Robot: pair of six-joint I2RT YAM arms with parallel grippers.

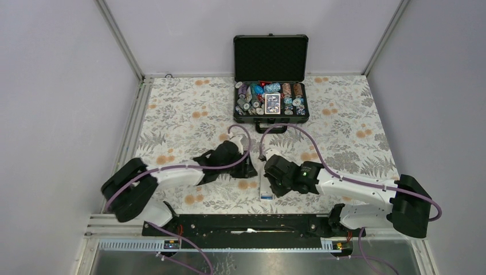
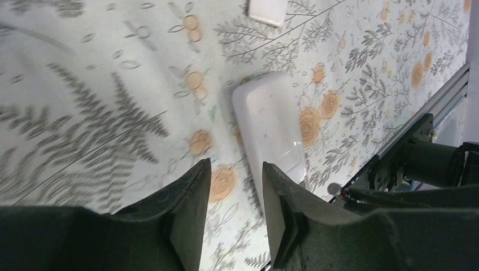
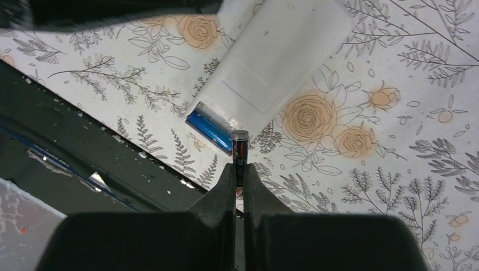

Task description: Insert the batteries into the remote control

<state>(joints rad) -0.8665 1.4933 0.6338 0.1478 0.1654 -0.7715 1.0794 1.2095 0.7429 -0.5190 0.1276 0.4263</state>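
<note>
Battery (image 3: 239,145) | in right pincer (image 3: 239,171) | right arm (image 1: 355,186) stretched low beside remote control (image 3: 282,56)

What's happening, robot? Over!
Right gripper shut on dark battery, at remote open end. Blue battery already in. Left gripper open beside remote. Nothing blocking.

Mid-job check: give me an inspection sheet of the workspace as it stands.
Surface: floral cloth, lying flat.
Job's things: remote back up, bay open, blue battery seated; dark battery held.
Clutter: open chip case at far edge; small white piece beyond remote.
Grippers: left gripper open at remote's edge; right gripper shut on dark battery.
Cables: purple cables along both arms.
Surroundings: grey walls.
</note>
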